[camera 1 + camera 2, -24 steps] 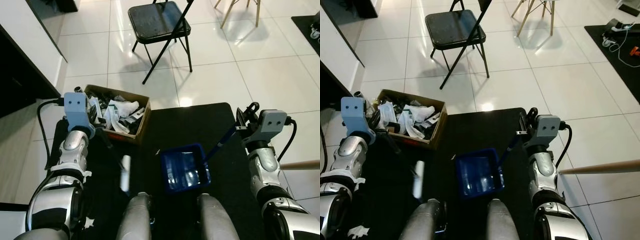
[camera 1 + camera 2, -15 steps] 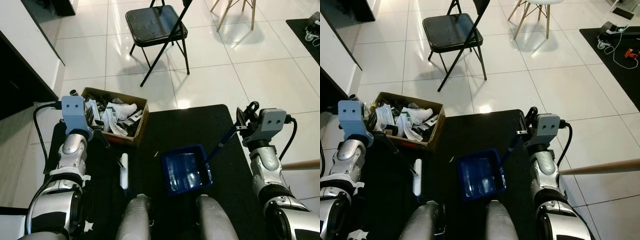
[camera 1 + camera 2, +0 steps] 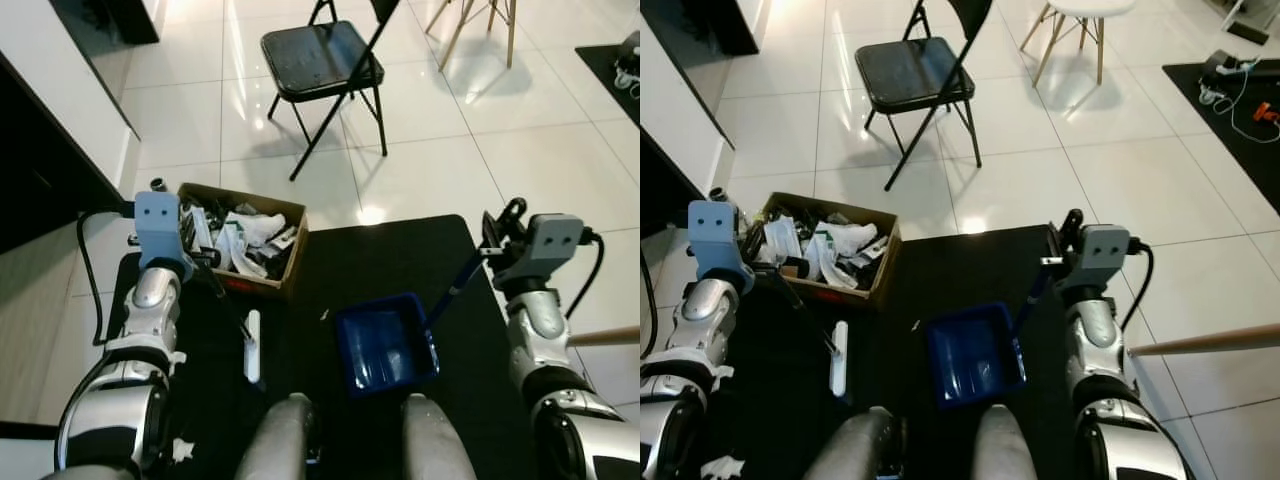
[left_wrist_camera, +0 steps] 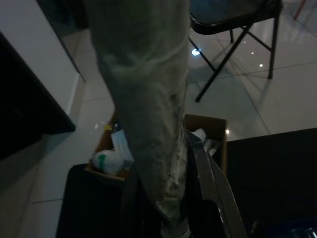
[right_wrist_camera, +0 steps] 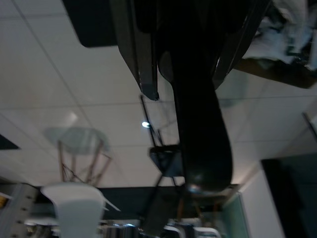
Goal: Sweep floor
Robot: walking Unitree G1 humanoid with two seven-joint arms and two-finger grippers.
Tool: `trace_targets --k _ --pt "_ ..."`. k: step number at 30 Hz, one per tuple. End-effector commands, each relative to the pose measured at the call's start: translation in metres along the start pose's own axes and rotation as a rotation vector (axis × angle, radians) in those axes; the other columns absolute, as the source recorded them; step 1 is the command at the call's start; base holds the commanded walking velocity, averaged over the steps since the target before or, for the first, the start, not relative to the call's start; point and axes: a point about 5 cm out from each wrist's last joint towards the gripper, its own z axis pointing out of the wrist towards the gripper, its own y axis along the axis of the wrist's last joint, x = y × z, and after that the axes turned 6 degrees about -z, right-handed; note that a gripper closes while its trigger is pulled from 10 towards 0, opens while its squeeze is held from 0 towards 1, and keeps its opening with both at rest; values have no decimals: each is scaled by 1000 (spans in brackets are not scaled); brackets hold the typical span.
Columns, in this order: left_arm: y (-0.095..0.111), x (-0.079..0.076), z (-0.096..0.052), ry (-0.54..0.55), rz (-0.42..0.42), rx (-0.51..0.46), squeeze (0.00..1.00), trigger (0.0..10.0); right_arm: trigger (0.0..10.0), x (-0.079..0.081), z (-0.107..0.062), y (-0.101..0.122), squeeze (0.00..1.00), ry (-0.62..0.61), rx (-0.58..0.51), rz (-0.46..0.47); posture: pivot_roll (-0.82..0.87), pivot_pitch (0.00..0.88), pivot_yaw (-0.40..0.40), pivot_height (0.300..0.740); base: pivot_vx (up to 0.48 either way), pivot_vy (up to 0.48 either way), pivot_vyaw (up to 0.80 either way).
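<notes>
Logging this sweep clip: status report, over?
Left gripper shut on brush. Right gripper shut on blue dustpan handle, pan on black mat. Trash-filled cardboard box beside brush; folding chair beyond.

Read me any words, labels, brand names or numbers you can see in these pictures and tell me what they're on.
None can be read.
Papers and packets in the cardboard box: some carry dark marks and a green patch, too small and blurred to read.
Blue dustpan, black mat and folding chair: no text shows.
</notes>
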Motion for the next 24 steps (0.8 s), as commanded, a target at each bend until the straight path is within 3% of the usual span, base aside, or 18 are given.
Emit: trace_targets --k 1,5,12,19,20,24 --pt "5 1 0 -13 48 -35 0 10000 10000 -5 6 11 0 -27 -64 7 7 43 25 740 0 480 0" --pt "7 1 -1 -26 53 -51 0 10000 10000 -5 8 13 0 -32 -74 11 10 46 27 740 0 472 0" --pt "10 -1 -1 -88 43 -65 0 10000 10000 -4 9 17 0 -41 -99 24 10 51 35 740 0 0 0" --pt "12 -5 -2 -140 65 -89 0 10000 10000 -5 4 14 0 -64 -101 42 12 52 35 740 0 -480 0" --pt "12 -5 -3 -147 27 -99 0 10000 10000 -5 2 12 0 -66 -97 45 12 52 35 740 0 0 0" --pt "12 -5 -4 -153 24 -111 0 10000 10000 -3 -2 8 0 -64 -84 52 12 55 38 740 0 0 0"
